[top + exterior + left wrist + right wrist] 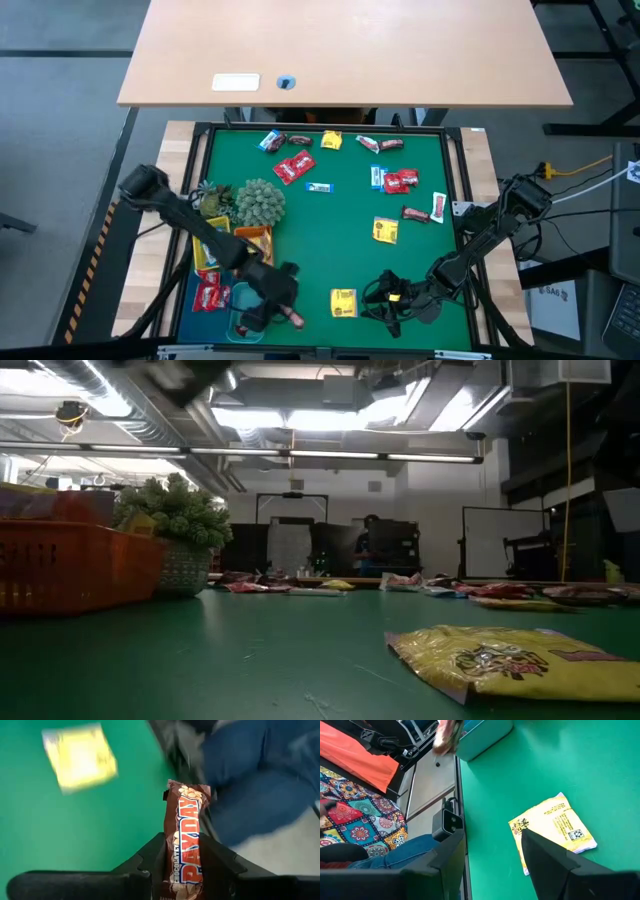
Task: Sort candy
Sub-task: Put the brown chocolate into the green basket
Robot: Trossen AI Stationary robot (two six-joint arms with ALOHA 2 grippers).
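Note:
My left gripper (278, 305) is at the table's near left, shut on a dark brown candy bar (184, 827) beside the teal tray (243, 327). My right gripper (385, 300) is open at the near edge, just right of a yellow square packet (343, 302). That packet (555, 827) lies flat on the green mat past my right fingers, and nothing touches it in the low view (520, 660). Red, yellow, blue-white and brown candies (293, 167) lie scattered over the far half of the mat. Red packets (210, 293) sit in the blue tray. My left gripper pinches the brown bar between its two fingers (150, 857), one on each long side of its rear half (186, 865). The fingers lie along the bar. Its front end (187, 795) sticks out past the fingertips, held clear of the mat.
A grey-green spiky plant ball (259, 202) stands at mid left beside the yellow tray (206, 250) and the orange tray (252, 240). A person's blue-trousered legs (260, 780) are beyond the near edge. A wooden desk (340, 50) lies past the far edge. Bare mat (330, 240) lies at centre.

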